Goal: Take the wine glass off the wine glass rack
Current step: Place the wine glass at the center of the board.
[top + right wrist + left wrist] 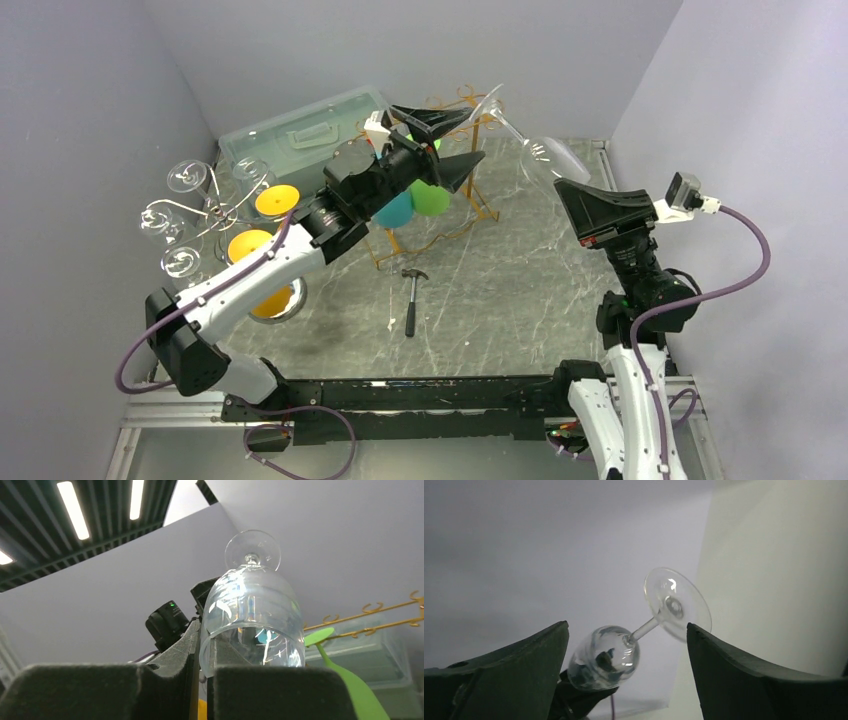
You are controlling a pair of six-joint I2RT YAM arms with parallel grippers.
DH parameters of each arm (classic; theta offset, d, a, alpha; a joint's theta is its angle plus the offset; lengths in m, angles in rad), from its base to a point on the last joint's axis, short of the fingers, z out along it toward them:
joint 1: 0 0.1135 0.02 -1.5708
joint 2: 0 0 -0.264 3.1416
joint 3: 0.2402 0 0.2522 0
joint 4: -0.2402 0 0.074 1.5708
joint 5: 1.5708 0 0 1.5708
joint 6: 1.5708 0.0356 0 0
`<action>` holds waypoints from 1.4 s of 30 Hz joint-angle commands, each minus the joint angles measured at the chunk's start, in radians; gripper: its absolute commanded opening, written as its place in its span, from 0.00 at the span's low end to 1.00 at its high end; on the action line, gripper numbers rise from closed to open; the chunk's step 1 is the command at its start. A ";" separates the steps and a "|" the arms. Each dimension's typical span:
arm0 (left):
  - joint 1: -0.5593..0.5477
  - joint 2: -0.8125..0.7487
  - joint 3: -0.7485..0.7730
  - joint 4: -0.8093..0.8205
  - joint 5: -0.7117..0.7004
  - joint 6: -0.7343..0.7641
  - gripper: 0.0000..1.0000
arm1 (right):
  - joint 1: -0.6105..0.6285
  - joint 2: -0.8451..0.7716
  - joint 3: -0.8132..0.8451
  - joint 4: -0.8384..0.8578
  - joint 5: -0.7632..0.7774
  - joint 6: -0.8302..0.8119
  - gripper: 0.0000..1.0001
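No writing, labels, brand marks, numbers or signs can be read in any of the three views. Nothing legible shows on the wine glass (552,155), the clear plastic box (305,130) or the hammer (412,298).

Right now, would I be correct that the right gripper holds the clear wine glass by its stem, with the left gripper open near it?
Not quite. The right gripper is closed on the rim of the bowl of the wine glass, not on its stem, as the right wrist view shows. The rest stands: the left gripper is open near it.
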 commanded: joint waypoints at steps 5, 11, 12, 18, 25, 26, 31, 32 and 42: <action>0.038 -0.144 -0.025 -0.198 -0.004 0.283 1.00 | -0.002 -0.054 0.177 -0.543 0.115 -0.283 0.00; 0.084 -0.152 0.068 -0.384 0.031 0.538 1.00 | -0.002 -0.027 0.335 -0.845 0.176 -0.405 0.00; 0.084 -0.152 0.087 -0.409 0.036 0.589 0.99 | -0.002 -0.015 0.367 -0.900 0.188 -0.425 0.00; 0.086 -0.162 0.196 -0.618 0.036 0.922 1.00 | -0.003 0.097 0.567 -1.231 0.296 -0.521 0.00; 0.085 -0.125 0.343 -0.837 0.084 1.211 0.99 | -0.002 0.282 0.744 -1.496 0.349 -0.594 0.00; 0.085 -0.124 0.345 -0.855 0.088 1.236 1.00 | -0.002 0.314 0.769 -1.527 0.357 -0.601 0.00; 0.073 -0.129 0.365 -0.938 0.091 1.345 0.99 | 0.021 0.465 0.882 -1.650 0.437 -0.659 0.00; 0.069 -0.131 0.371 -0.953 0.082 1.361 0.99 | 0.034 0.497 0.901 -1.667 0.459 -0.668 0.00; 0.061 -0.180 0.358 -1.033 0.033 1.455 0.99 | 0.141 0.811 1.092 -1.806 0.654 -0.737 0.00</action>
